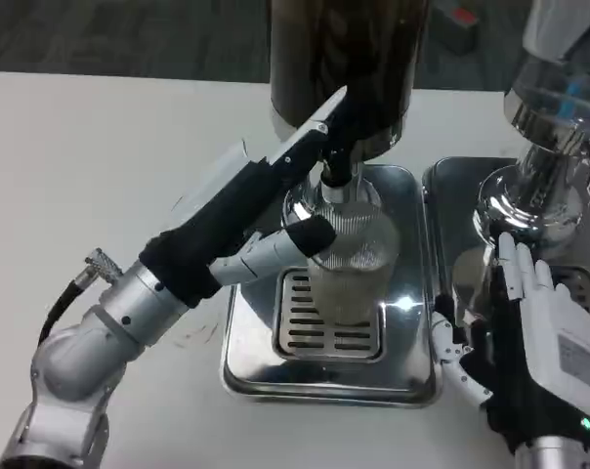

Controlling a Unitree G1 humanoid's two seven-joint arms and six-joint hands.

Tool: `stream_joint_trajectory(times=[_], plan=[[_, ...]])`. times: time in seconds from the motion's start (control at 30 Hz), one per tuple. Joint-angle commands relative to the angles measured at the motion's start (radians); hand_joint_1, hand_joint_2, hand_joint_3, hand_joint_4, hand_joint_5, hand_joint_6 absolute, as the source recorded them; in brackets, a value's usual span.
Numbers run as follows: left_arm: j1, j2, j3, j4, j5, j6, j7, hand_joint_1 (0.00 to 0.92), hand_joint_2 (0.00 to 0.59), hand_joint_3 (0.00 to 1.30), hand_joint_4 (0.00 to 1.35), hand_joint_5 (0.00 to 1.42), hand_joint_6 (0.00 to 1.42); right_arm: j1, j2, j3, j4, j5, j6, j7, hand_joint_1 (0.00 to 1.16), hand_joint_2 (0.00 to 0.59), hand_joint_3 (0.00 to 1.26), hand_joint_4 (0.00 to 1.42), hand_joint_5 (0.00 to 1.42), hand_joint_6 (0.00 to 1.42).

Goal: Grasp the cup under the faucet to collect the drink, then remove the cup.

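Note:
A clear ribbed cup (352,256) stands upright on the slotted grate of the steel drip tray (324,383), directly below the faucet (336,174) of the dark drink dispenser (344,59). My left hand (266,210) reaches in from the lower left and is open near the faucet, not yet holding the cup. The liquid level inside the cup is not readable. My right hand (534,327) is at the right, beside the tray, fingers spread and holding nothing.
A second, silver dispenser (554,117) stands at the right on its own steel tray (451,181), just behind my right hand. Bare white table (100,166) stretches to the left. The table's far edge runs along the top of the picture.

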Motion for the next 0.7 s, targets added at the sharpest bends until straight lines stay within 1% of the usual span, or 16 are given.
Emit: stream_joint_trajectory(times=[0.03,0.17,0.23,0.3,0.43,0.53,0.7], plan=[[-0.025,-0.003,-0.011,-0.01,0.06,-0.041,0.014,0.0,0.107,0.0,0.0,0.1,0.07,0.003,0.004,-0.005,0.003,-0.004,0.002,-0.017,0.36,0.446,0.0,0.0,0.0,0.0],[-0.017,0.009,-0.019,-0.025,0.124,-0.087,0.044,0.0,0.112,0.01,0.0,0.11,0.07,0.003,0.006,-0.008,0.005,-0.001,0.003,-0.018,0.36,0.446,0.0,0.0,0.0,0.0],[-0.01,0.022,-0.02,-0.044,0.208,-0.121,0.086,0.0,0.113,0.01,0.0,0.11,0.07,0.002,0.007,-0.01,0.006,0.002,0.002,-0.018,0.36,0.446,0.0,0.0,0.0,0.0],[-0.007,0.031,-0.025,-0.054,0.268,-0.14,0.122,0.0,0.115,0.02,0.0,0.11,0.07,0.0,0.008,-0.011,0.009,0.003,0.002,-0.019,0.36,0.446,0.0,0.0,0.0,0.0],[0.004,0.04,-0.048,-0.062,0.33,-0.151,0.17,0.0,0.115,0.02,0.0,0.11,0.07,-0.003,0.01,-0.013,0.013,0.007,0.002,-0.017,0.36,0.446,0.0,0.0,0.0,0.0],[0.008,0.045,-0.06,-0.064,0.355,-0.153,0.198,0.0,0.115,0.03,0.0,0.11,0.07,-0.004,0.011,-0.014,0.015,0.01,0.001,-0.016,0.36,0.446,0.0,0.0,0.0,0.0],[0.008,0.073,-0.072,-0.084,0.477,-0.165,0.286,0.0,0.119,0.03,0.0,0.11,0.07,-0.006,0.013,-0.017,0.018,0.016,0.0,-0.015,0.36,0.446,0.0,0.0,0.0,0.0]])
